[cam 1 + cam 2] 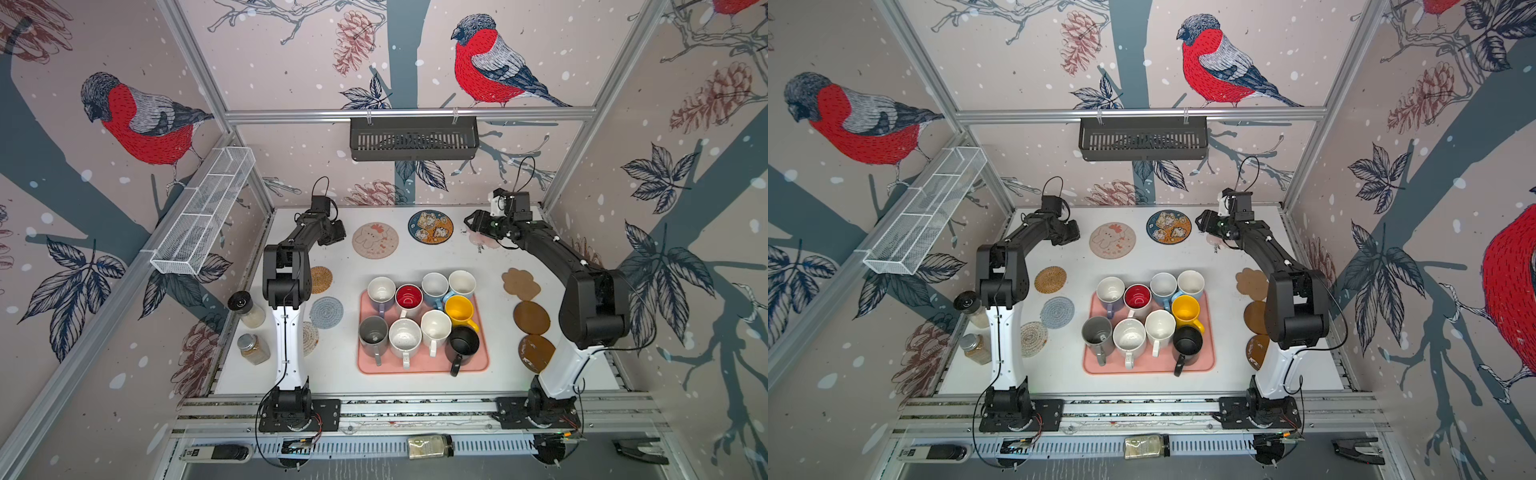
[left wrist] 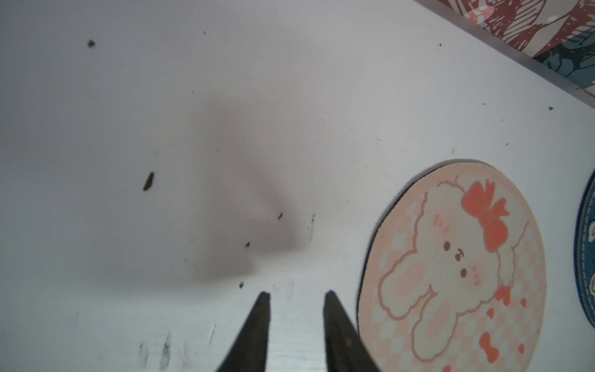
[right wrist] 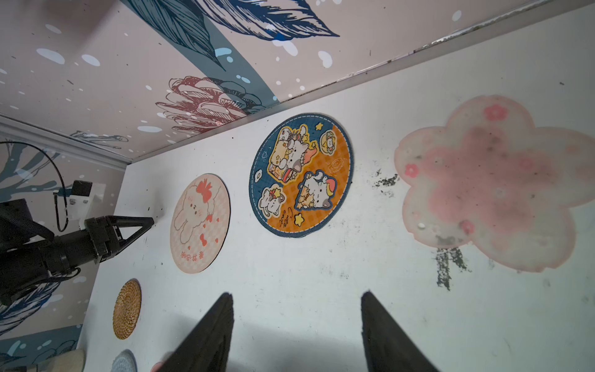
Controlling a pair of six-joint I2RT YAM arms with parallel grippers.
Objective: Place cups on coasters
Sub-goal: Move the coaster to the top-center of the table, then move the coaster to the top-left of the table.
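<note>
Several handled cups stand packed on the pink tray (image 1: 419,365) mid-table, among them a grey one (image 1: 372,332), a yellow one (image 1: 459,309) and a black one (image 1: 463,343). Bare coasters ring the tray: straw (image 1: 321,279), grey (image 1: 326,311), beige bunny (image 1: 375,240), blue cartoon (image 1: 430,225), pink flower (image 3: 492,183), tan cloud (image 1: 520,284) and two brown discs (image 1: 531,318). My left gripper (image 2: 296,293) hovers open and empty over bare table beside the bunny coaster (image 2: 450,267). At the back right, my right gripper (image 3: 297,294) is open and empty, near the flower coaster.
Two spice jars (image 1: 247,309) (image 1: 253,349) stand at the table's left edge beside the left arm. A white wire basket (image 1: 203,220) hangs on the left wall and a black basket (image 1: 413,138) on the back wall. A cream coaster (image 1: 311,338) lies partly behind the left arm.
</note>
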